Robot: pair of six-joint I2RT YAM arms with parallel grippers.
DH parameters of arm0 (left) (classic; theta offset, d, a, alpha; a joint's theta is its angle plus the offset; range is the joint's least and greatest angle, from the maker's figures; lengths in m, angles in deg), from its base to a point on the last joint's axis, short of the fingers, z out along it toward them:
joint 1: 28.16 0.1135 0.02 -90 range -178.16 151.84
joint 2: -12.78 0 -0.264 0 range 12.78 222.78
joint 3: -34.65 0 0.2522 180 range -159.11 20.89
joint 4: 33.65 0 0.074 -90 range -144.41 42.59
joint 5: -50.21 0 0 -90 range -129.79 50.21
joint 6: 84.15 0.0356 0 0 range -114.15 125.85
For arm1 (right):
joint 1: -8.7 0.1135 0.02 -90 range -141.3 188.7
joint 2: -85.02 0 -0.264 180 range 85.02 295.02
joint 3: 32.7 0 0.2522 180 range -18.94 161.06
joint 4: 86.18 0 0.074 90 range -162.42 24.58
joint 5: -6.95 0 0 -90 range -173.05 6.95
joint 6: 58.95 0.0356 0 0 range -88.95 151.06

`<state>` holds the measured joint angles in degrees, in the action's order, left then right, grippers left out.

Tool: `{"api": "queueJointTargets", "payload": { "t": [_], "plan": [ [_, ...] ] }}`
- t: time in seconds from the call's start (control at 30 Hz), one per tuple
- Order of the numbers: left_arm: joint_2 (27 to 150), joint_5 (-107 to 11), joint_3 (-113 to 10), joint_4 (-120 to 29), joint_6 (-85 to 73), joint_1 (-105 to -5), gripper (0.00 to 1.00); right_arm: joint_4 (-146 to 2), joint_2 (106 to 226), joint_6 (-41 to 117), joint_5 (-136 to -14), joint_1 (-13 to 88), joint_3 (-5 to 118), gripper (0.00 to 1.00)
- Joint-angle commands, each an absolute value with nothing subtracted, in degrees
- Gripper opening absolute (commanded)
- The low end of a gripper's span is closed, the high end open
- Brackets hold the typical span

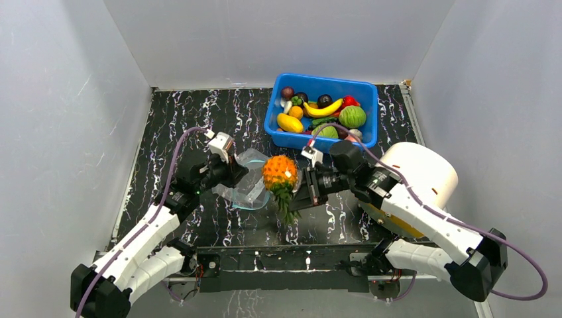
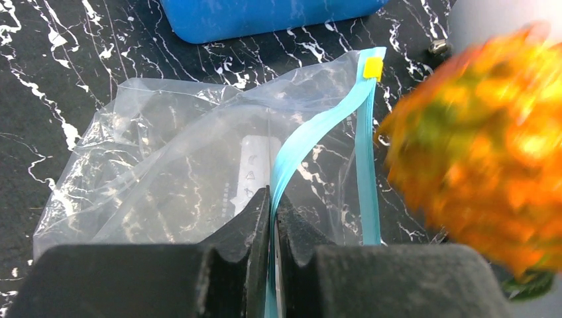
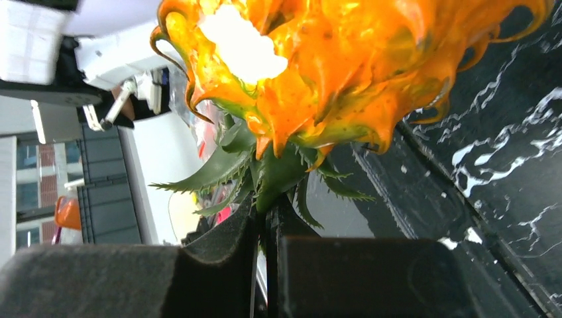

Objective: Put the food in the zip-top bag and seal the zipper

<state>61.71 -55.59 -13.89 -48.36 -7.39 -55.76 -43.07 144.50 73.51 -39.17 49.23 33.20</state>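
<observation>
The clear zip-top bag point(image 1: 246, 180) point(image 2: 192, 159) lies on the black marbled table, its mouth facing right. My left gripper point(image 1: 233, 173) point(image 2: 273, 205) is shut on one lip of the teal zipper point(image 2: 301, 149). The other lip of the strip runs beside it and ends in a yellow slider point(image 2: 373, 67). My right gripper point(image 1: 296, 192) point(image 3: 266, 215) is shut on the green leaves of an orange toy pineapple point(image 1: 279, 171) point(image 3: 318, 73). It holds the fruit off the table just right of the bag's mouth, where it shows blurred point(image 2: 477, 152). More food point(image 1: 323, 110) sits in the bin.
A blue bin point(image 1: 368, 109) point(image 2: 265, 16) of toy fruit and vegetables stands at the back right. A white cylinder point(image 1: 424, 172) sits at the right, behind my right arm. Grey walls close in the left, back and right sides.
</observation>
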Motion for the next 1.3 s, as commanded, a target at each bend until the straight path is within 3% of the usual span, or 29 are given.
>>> {"api": "queueJointTargets", "payload": {
  "t": [0.0,0.2,0.6,1.27],
  "plan": [
    [62.09,-56.6,-13.79,-45.78,-9.12,-56.03,0.03,-53.29,143.53,81.15,-41.74,55.94,30.51,0.0],
    [61.93,-59.98,-11.99,-41.66,-9.04,-56.5,0.0,-56.61,147.7,84.28,-46.06,63.26,31.11,0.0],
    [57.68,-68.46,-11.3,-41.28,-6.92,-56.63,0.0,-56.79,157.24,85.13,-50.21,63.75,30.92,0.0],
    [55.11,-75.38,-11.01,-46.07,-2.86,-56.64,0.0,-56.71,156.18,81.39,-61.31,63.72,37.44,0.02]
  ]
}}
